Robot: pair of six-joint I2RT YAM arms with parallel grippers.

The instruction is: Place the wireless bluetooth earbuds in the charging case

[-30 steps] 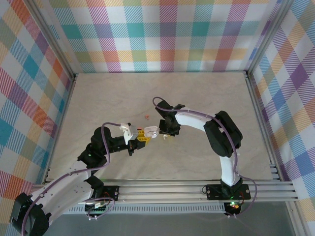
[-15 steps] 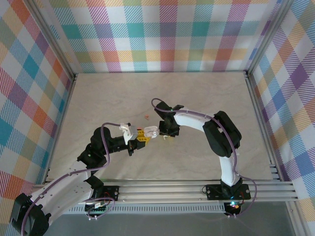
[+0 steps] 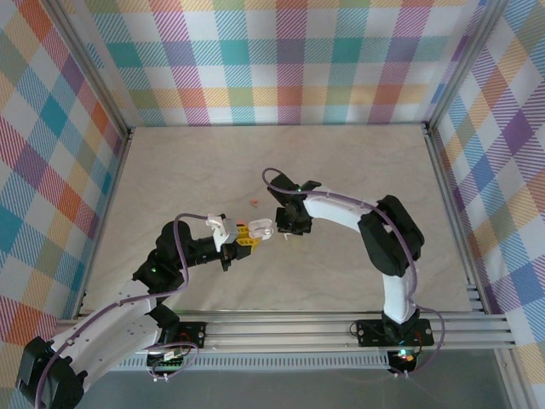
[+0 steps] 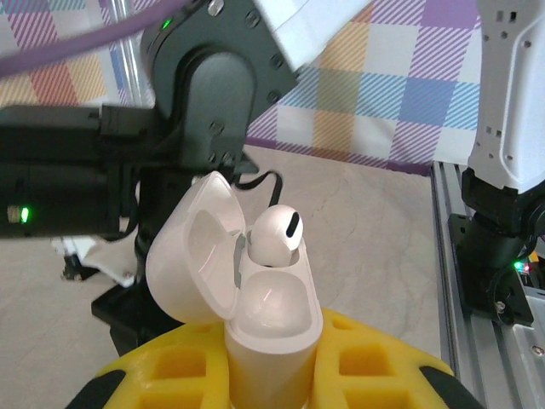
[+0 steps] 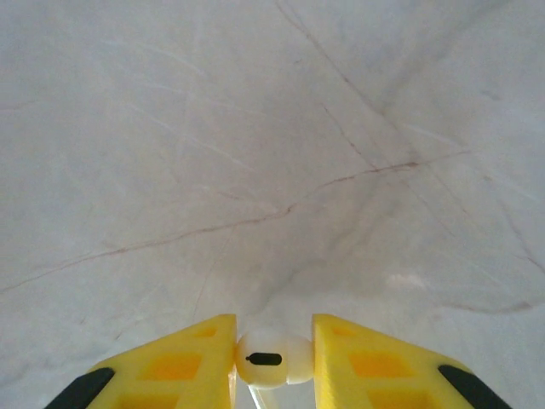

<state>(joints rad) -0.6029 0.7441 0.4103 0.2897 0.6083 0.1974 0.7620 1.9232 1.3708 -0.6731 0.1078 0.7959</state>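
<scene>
One white bud point(image 4: 274, 236) is sitting upright in the open case point(image 4: 272, 319), whose lid point(image 4: 192, 247) is leaning back toward ten o'clock. The left fingers point(image 4: 366, 366) are clamping the case's base. The right fingers point(image 5: 183, 358) are squeezing a second bud point(image 5: 271, 360) over bare worktop point(image 5: 255, 170), just at the case's three o'clock seen from overhead. A tiny red scrap point(image 3: 255, 202) is lying loose at the case's eleven o'clock, apart from it.

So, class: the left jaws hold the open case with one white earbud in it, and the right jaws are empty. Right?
No: the right jaws grip a second white earbud, as the right wrist view shows. The left jaws do hold the open case with one earbud in it.
</scene>
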